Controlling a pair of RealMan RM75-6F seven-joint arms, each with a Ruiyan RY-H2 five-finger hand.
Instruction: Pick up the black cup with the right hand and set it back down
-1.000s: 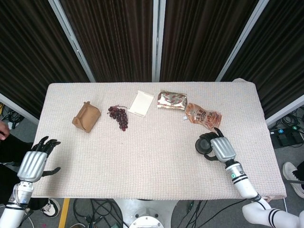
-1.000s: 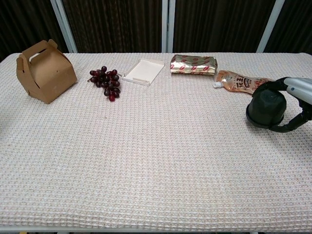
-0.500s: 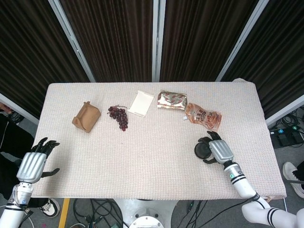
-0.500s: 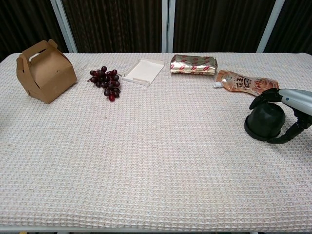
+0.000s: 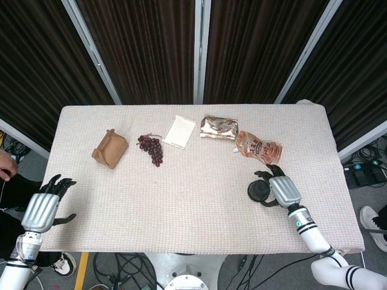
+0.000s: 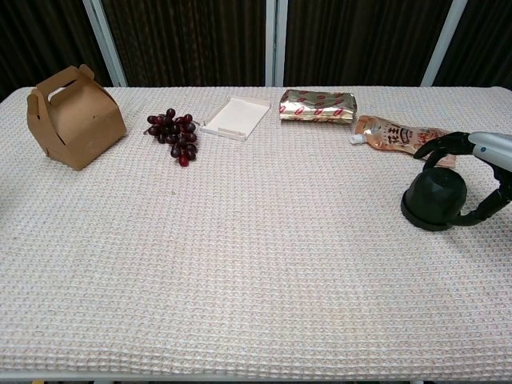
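Standing black cup (image 6: 434,199), right hand (image 5: 284,191) curled alongside

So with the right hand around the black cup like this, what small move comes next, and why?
Probably draw the right hand back toward the table edge. The black cup sits upside down on the cloth, and the fingers arch around it with gaps showing, so it looks set down rather than gripped. The pouch lies just behind.

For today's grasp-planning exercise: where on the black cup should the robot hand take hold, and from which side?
Grip the black cup around its narrower upper body, coming from its right, where the right robot hand already brackets it. It stands mouth-down on a wider rim, so the sides are the only graspable surface.
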